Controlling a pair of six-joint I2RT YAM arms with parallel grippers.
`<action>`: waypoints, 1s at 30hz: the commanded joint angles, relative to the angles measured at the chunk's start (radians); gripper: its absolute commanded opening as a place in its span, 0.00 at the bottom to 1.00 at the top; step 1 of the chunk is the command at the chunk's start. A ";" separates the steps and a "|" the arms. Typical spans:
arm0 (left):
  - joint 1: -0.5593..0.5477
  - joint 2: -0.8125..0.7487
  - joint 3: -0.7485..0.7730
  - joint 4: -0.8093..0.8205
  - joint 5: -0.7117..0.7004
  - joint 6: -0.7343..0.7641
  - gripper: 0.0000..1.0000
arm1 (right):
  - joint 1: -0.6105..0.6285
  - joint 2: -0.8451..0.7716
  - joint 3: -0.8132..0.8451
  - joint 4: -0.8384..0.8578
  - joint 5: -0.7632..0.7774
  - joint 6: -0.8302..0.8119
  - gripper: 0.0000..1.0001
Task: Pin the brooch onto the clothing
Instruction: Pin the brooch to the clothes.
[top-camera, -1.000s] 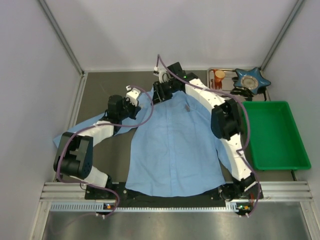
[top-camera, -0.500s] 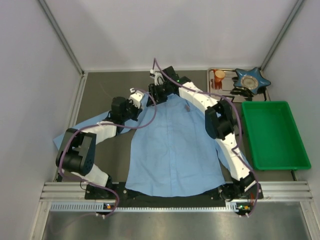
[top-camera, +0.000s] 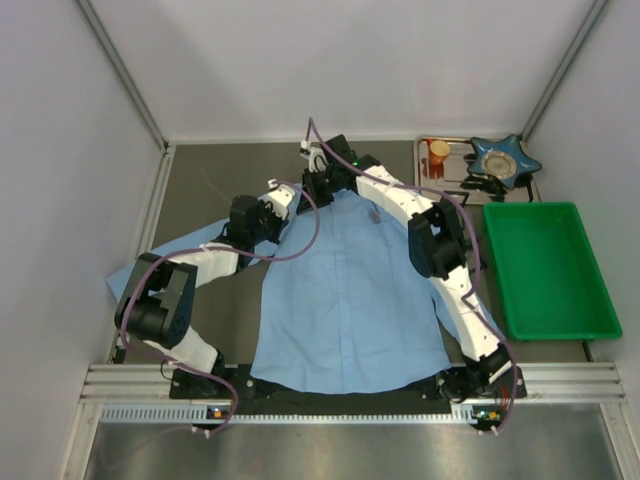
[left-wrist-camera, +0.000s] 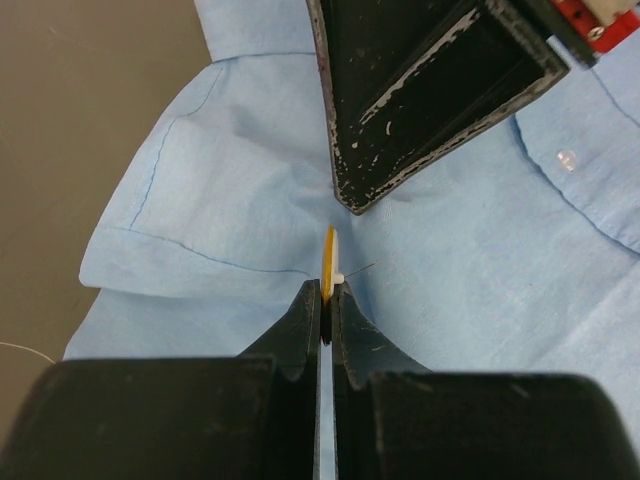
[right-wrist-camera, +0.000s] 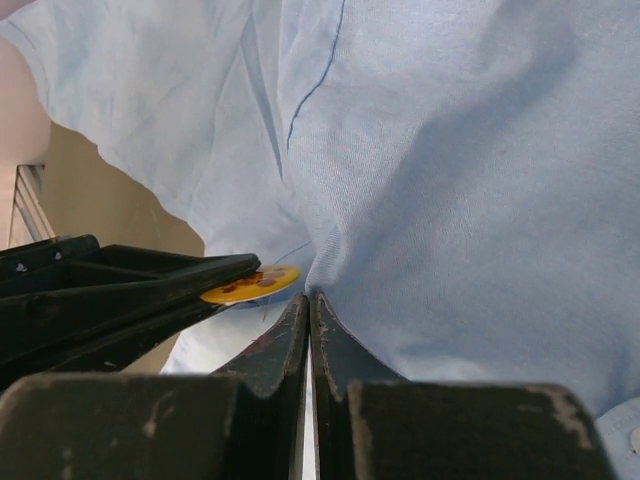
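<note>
Both claws are shut: your left gripper clamps the round yellow brooch at the light blue button-up shirt, near its collar. Your right gripper pinches a cloth fold, which may slip free.

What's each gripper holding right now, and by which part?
Left gripper clamps the brooch by its edge; right gripper seems to pinch a shirt fold.
</note>
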 joint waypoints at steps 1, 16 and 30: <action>-0.004 0.010 -0.009 0.061 -0.042 0.026 0.00 | 0.011 -0.025 0.046 0.048 -0.033 0.037 0.00; -0.004 0.021 0.001 0.100 -0.035 0.020 0.00 | 0.011 -0.049 0.017 0.074 -0.095 0.076 0.00; -0.009 -0.009 -0.011 0.115 0.007 -0.039 0.00 | 0.010 -0.054 0.002 0.088 -0.104 0.105 0.00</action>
